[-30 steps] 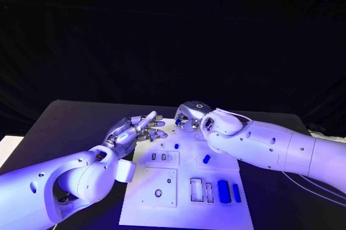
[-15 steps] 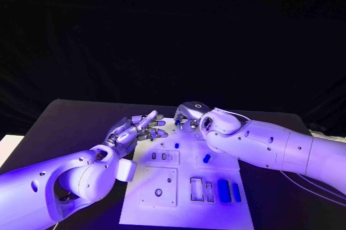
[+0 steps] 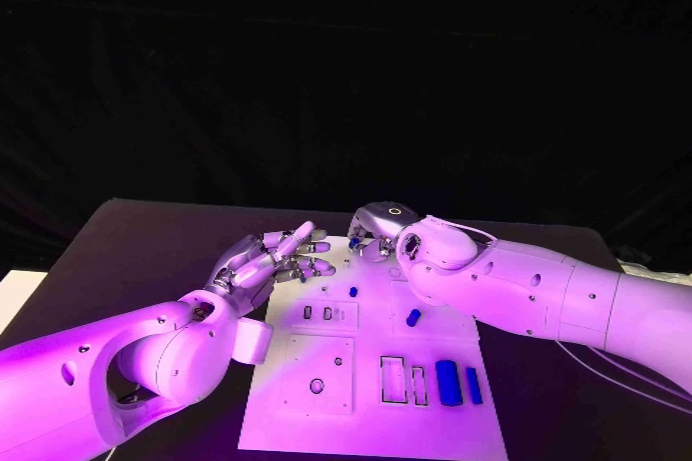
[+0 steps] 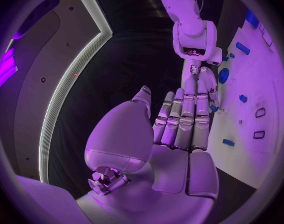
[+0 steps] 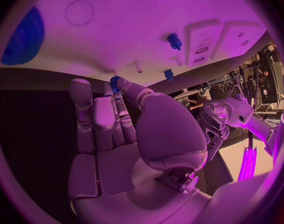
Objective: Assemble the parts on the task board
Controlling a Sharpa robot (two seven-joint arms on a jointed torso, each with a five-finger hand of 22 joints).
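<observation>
**Asker:** Black table and dark backdrop, then. Where is the work?

**Describer:** On the white task board (image 3: 372,381) mid-table. Both hands sit at its far end. The right hand (image 3: 378,233) pinches a small blue gear (image 5: 115,80) at its fingertips (image 5: 111,89), probably to seat it on a peg there.

**Asker:** And the left hand (image 3: 274,261)?

**Describer:** Fingers apart, grasping nothing, near the board's far left edge, seemingly waiting. More blue parts (image 3: 446,382) lie at the board's near end.
</observation>
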